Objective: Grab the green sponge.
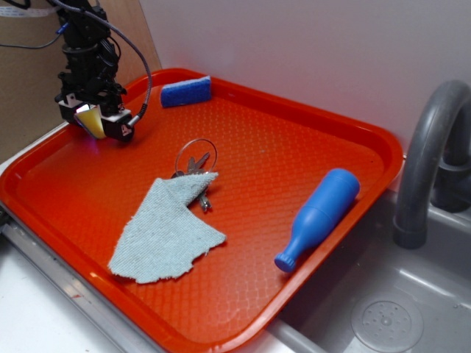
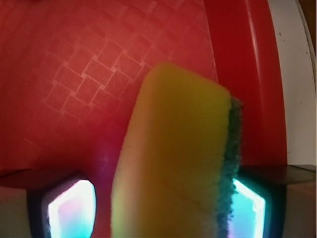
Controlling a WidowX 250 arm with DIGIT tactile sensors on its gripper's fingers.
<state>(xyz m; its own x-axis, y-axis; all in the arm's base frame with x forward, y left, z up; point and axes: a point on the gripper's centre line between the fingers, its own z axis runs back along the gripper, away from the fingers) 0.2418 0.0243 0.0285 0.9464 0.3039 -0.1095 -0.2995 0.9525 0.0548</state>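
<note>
Wrist view: gripper (image 2: 163,208) clenched on green sponge (image 2: 173,158), a yellow foam block with a rough dark scouring edge, held above the far-left corner of a red textured tray (image 1: 294,132). Exterior: nubby grey-blue cloth (image 1: 165,232) mid-tray.

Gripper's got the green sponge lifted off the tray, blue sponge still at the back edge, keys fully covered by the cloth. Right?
Not quite: the keys are only partly under the cloth; the exterior view shows the ring sticking out. The rest holds: gripper holds the green sponge, blue sponge at the back.
</note>
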